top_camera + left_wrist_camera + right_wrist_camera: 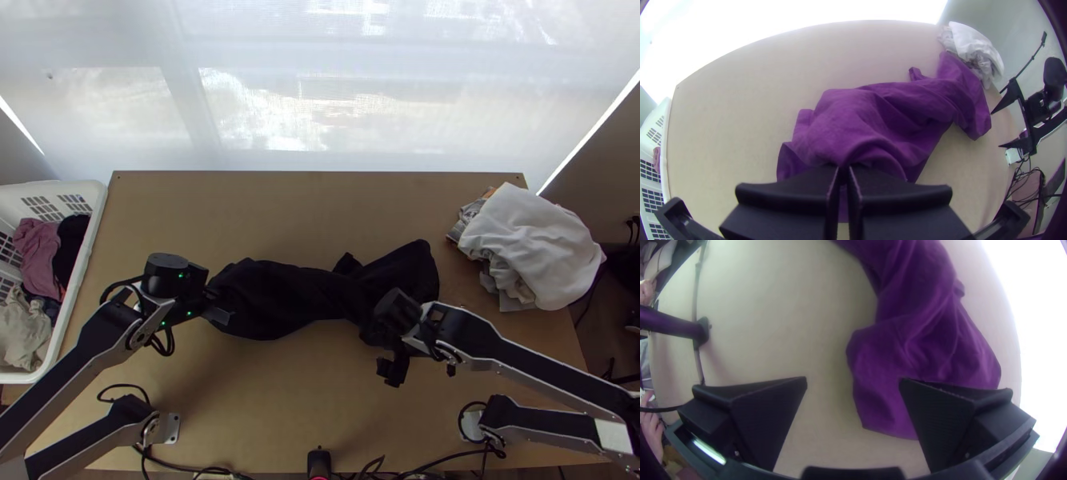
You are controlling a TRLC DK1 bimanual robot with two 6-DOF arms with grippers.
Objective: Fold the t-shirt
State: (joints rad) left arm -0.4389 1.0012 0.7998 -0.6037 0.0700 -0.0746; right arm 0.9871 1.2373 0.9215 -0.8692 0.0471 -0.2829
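Dark t-shirt (280,300) bunched, sleeves hard to make out, left tool (222,314) pinching cloth, right tool (384,350) wide

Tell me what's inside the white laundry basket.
The basket holds crumpled cloths, among them a mauve one, a black one and a beige one. Whatever lies beneath them is covered, and the view's edge cuts off part.
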